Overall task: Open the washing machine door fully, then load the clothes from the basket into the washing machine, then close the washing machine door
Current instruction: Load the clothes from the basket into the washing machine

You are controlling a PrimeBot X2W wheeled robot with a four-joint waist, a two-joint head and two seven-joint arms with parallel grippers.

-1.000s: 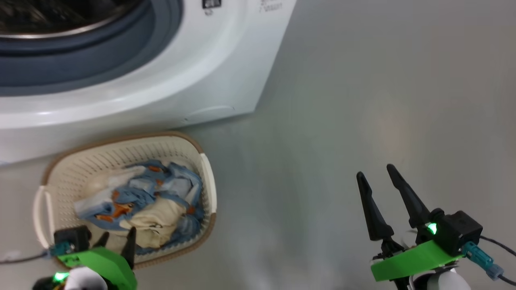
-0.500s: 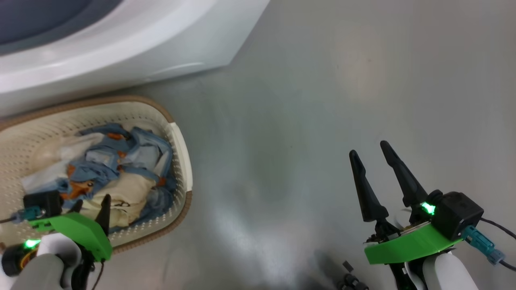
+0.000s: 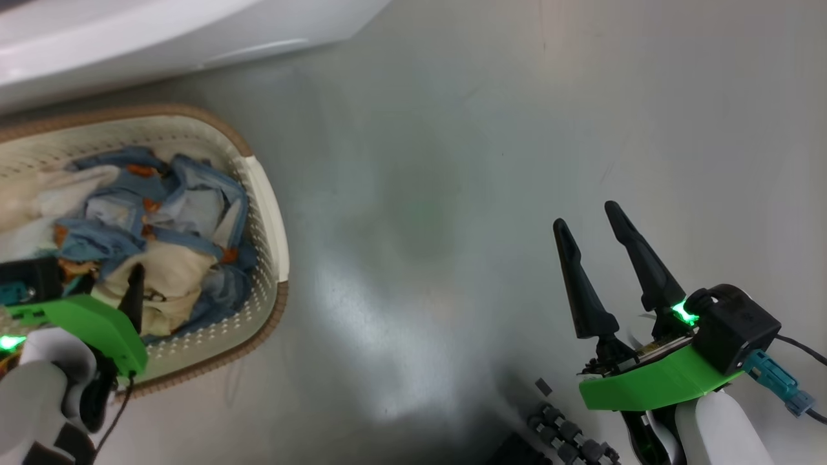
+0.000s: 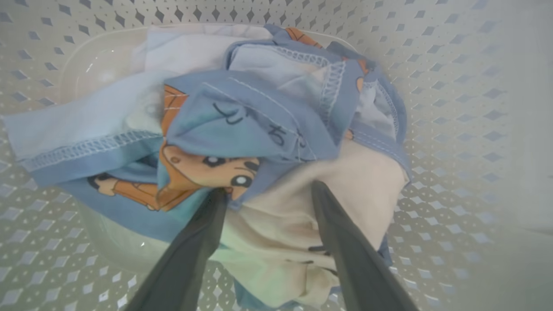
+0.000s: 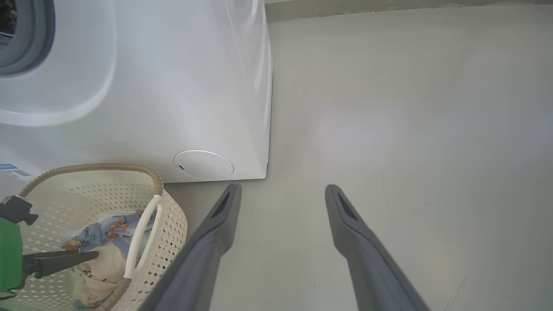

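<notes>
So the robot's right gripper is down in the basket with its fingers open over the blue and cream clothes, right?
Almost. It is the left gripper that is down in the basket, fingers open over the blue and cream clothes; the left wrist view shows it. The right gripper is open above the floor, off to the side of the basket.

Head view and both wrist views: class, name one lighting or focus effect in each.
Head view: a pale glare patch on the floor. Left wrist view: clothes crisp, left gripper soft-edged. Right wrist view: sheen streaks down the washing machine's white front.
</notes>
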